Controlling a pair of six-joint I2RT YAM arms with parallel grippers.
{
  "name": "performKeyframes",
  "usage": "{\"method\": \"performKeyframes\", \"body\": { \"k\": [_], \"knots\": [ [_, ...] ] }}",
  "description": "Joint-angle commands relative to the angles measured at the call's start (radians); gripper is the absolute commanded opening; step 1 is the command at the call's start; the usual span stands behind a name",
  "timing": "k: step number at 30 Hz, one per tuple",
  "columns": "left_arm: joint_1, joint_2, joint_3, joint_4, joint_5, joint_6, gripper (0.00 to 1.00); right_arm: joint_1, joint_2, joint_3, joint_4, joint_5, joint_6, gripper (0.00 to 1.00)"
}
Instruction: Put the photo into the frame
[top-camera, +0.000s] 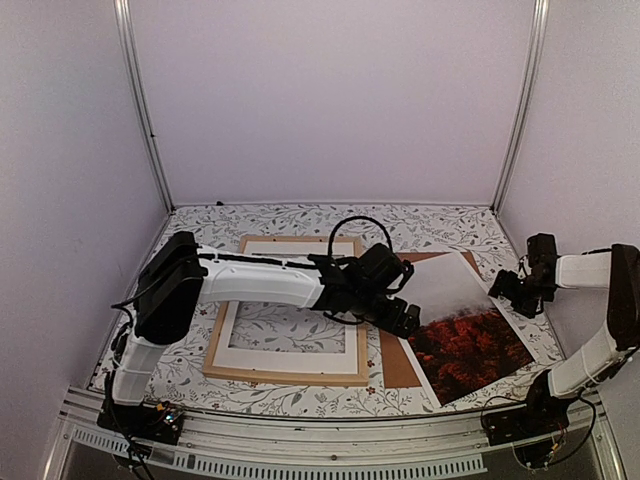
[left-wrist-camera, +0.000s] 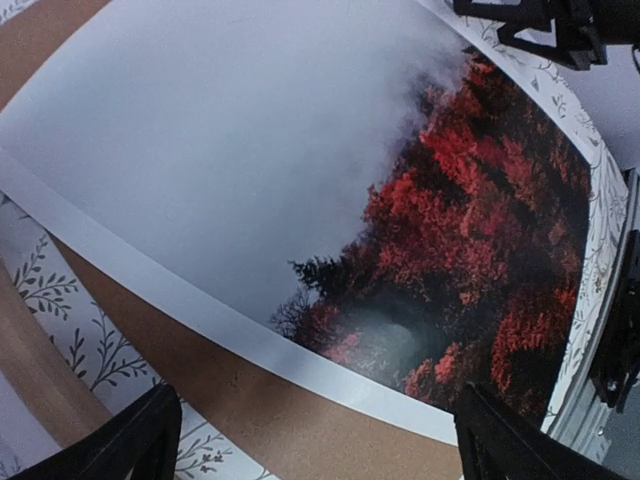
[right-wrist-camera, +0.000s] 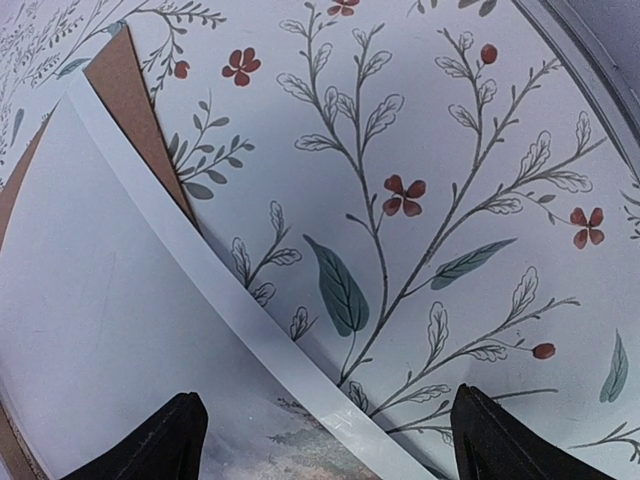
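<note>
Picking up with the photo (top-camera: 465, 335) flat on the right side of the table (top-camera: 250, 215), turned at an angle, misty half far, red foliage half near. Not in the frame (top-camera: 290, 375) yet. Resting partly on the brown backing board (top-camera: 395, 362), probably why its thin edges sit slightly proud in places and offer something to catch.

Over to the left gripper (top-camera: 405, 318), reaching across from the left past the frame's right strip. Hanging just over the seam where the photo's white border meets the board, fingers (left-wrist-camera: 150, 435) spread wide, gripping nothing. Looks like lining up on that left edge for a slide or a pinch.

Now the right gripper (top-camera: 510, 290), parked by the photo's far-right edge. Fingers (right-wrist-camera: 170, 440) also wide apart, nothing between them, white border (right-wrist-camera: 200, 260) running diagonally underneath, with floral tablecloth (right-wrist-camera: 450, 200) beyond. Probably stationed there to hold or lift the opposite side, so the sheet does not skate away.

As for the frame, lying left of centre with a white cardboard mat (top-camera: 232, 335) inside it, tablecloth showing through the opening. Close beside the board, so only a short carry leftward. Biggest worry by this reckoning: creasing such a thin print on the pickup.
</note>
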Motion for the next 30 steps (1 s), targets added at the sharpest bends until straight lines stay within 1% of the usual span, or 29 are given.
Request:
{"method": "performKeyframes", "body": {
  "k": [1, 4, 7, 8, 12, 19, 24, 27, 30],
  "knots": [
    [-0.013, 0.055, 0.062, -0.063, 0.026, 0.004, 0.97, -0.008, -0.034, -0.002, 0.012, -0.031, -0.006, 0.89],
    [-0.015, 0.092, 0.102, -0.105, 0.012, 0.012, 0.97, -0.009, -0.043, 0.001, 0.006, -0.035, -0.007, 0.89],
    [-0.015, 0.108, 0.111, -0.129, 0.001, 0.012, 0.97, -0.009, -0.042, 0.0, 0.003, -0.036, -0.011, 0.89],
    [-0.015, 0.111, 0.111, -0.139, -0.032, 0.01, 0.97, -0.009, -0.041, -0.001, 0.003, -0.035, -0.012, 0.88],
    [-0.005, 0.104, 0.098, -0.167, -0.08, 0.0, 0.97, -0.009, -0.014, 0.003, 0.005, -0.036, -0.019, 0.88],
    [0.022, 0.09, 0.057, -0.177, -0.107, -0.023, 0.99, -0.01, 0.031, 0.012, 0.016, -0.08, -0.041, 0.88],
    [0.024, 0.11, 0.081, -0.177, -0.095, -0.032, 1.0, -0.01, 0.035, 0.012, 0.02, -0.157, -0.038, 0.86],
    [0.024, 0.133, 0.099, -0.16, -0.055, -0.043, 1.0, -0.009, 0.033, 0.001, 0.028, -0.219, -0.029, 0.84],
    [0.024, 0.152, 0.108, -0.137, -0.017, -0.059, 1.0, -0.01, 0.032, -0.012, 0.029, -0.237, -0.022, 0.82]
  ]
}}
